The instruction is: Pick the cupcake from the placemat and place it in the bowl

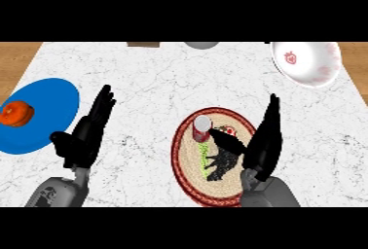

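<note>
Two hands rise from the lower edge over the white marbled surface (pixel 165 78). At far left a blue plate (pixel 54 95) carries a round orange-red item (pixel 16 113). The left hand (pixel 84 133) is open, fingers straight. At lower centre the cupcake (pixel 203 128) lies on the round woven placemat (pixel 187 170). The right hand (pixel 259 150) is open wide, thumb just beside the cupcake. The white bowl (pixel 320 63) sits upper right.

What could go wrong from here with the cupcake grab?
The right hand is open, with only its thumb near the cupcake; closing from here may knock it sideways on the placemat rather than grip it. The bowl sits far off at the back right corner of the counter, so the carry is long and a bump on its rim might shift it.
</note>
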You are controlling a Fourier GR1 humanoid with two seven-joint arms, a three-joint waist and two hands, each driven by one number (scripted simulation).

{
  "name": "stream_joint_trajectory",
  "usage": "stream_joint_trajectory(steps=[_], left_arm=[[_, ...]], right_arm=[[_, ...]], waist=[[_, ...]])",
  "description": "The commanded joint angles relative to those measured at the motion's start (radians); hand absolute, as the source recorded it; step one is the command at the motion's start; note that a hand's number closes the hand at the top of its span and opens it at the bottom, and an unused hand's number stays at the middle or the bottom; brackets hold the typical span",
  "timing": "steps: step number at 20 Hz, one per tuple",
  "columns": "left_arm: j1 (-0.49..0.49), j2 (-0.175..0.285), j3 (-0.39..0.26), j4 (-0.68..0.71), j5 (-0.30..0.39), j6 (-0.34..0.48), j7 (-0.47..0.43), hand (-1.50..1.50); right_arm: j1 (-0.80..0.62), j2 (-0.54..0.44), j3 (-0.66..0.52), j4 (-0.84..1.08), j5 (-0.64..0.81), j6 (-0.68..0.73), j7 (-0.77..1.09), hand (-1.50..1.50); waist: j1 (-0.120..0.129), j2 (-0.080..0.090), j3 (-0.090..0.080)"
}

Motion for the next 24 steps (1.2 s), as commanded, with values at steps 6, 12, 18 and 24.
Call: stream_joint_trajectory(steps=[6, 12, 18, 24], left_arm=[[-0.037, -0.042, 0.008, 0.003, -0.037, 0.01, 0.04, 0.0], [0.031, -0.024, 0.064, -0.024, -0.011, -0.058, 0.021, 0.0], [-0.003, -0.07, 0.049, 0.021, -0.065, -0.052, 0.002, 0.0], [0.006, -0.083, 0.051, -0.018, -0.09, -0.046, 0.045, 0.0]], right_arm=[[-0.017, 0.0, 0.051, -0.046, 0.005, 0.156, 0.248, -1.5], [0.03, 0.0, 0.131, -0.118, 0.034, 0.101, 0.251, -1.5], [0.026, 0.0, 0.142, -0.096, -0.032, -0.014, 0.174, -1.5], [0.084, 0.0, 0.134, -0.154, -0.065, -0.036, 0.111, -1.5]], waist=[[0.002, 0.004, 0.003], [0.007, 0.004, 0.003], [0.006, 0.005, 0.003], [0.004, 0.004, 0.004]])
